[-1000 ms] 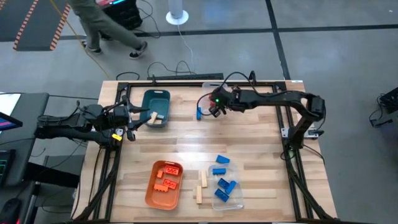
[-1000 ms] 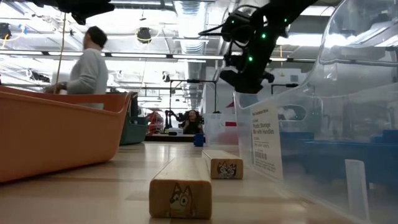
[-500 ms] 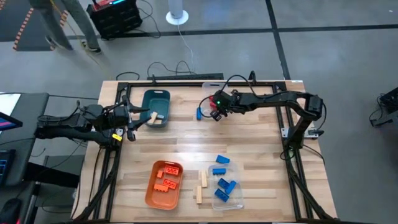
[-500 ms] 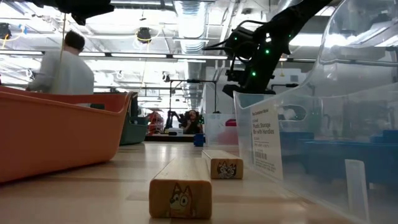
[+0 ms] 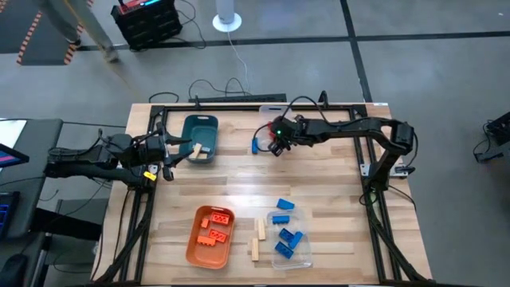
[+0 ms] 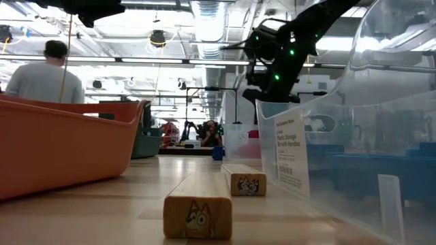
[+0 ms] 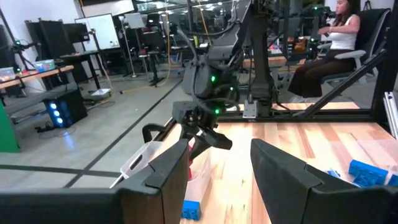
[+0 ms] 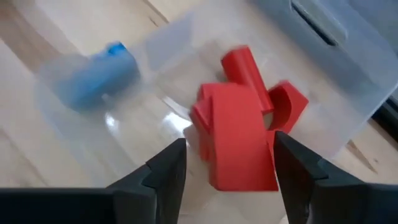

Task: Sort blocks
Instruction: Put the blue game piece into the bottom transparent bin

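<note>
The table (image 5: 335,207) carries an orange tray (image 5: 194,247) of red blocks and a clear bin (image 5: 307,253) of blue ones, so sorting goes by colour. The right gripper (image 8: 230,163), jaws parted, hangs over a red block (image 8: 239,134) inside the far bin (image 8: 323,56). The left gripper (image 7: 219,163), open and empty, waits beside the teal tray (image 5: 199,130).

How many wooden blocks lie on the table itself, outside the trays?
2: one wooden block and a second wooden block, close together between the orange tray and the clear bin. Others may be hidden under the arms.
</note>
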